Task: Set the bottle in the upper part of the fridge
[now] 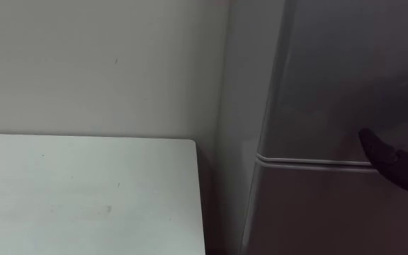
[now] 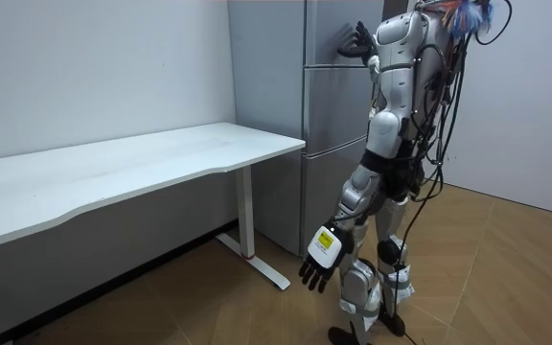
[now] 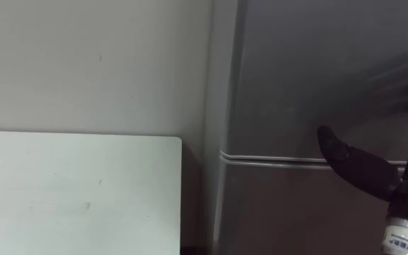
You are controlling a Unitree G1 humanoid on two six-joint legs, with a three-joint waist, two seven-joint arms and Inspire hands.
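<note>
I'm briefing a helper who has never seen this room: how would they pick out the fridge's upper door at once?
Against the wall, at the end of the long white table, stands a tall grey fridge. Its upper door is the panel above the pale horizontal seam, where the robot's right hand is held up; the lower door lies below that seam.

The right hand [image 3: 363, 170] is being held up at the front of the grey fridge [image 3: 296, 71], its dark tip just above the seam between the upper and lower doors. The white worktop [image 3: 76, 191] is being seen lower left, just beside the fridge, against a pale wall [image 3: 83, 64].
</note>
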